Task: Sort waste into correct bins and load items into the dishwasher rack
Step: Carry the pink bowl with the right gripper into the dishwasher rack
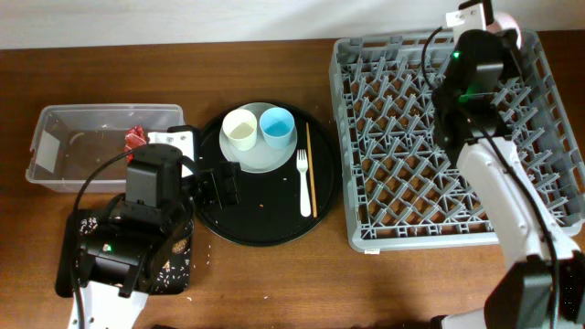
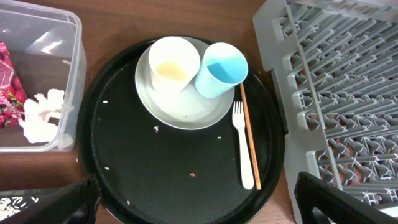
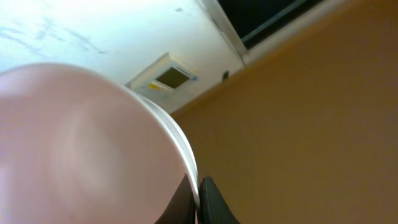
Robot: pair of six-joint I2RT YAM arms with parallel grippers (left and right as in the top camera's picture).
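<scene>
My right gripper (image 3: 198, 194) is shut on the rim of the white-pinkish bowl (image 3: 81, 143), held above the far right corner of the grey dishwasher rack (image 1: 402, 183); the bowl (image 1: 505, 20) peeks out beside the gripper (image 1: 480, 16). My left gripper (image 2: 196, 208) is open and empty over the near-left part of the round black tray (image 2: 155, 168). On that tray a pale plate (image 2: 186, 109) carries a cream cup (image 2: 172, 62) and a light blue cup (image 2: 219, 70). A white fork (image 2: 244, 149) and chopsticks (image 2: 249, 124) lie to the right.
The clear tub (image 1: 55, 146) at far left holds a red wrapper (image 2: 7, 87) and white tissue (image 2: 40, 112). A shallow black tray (image 1: 174, 265) with pale specks lies under my left arm. Small crumbs dot the round tray.
</scene>
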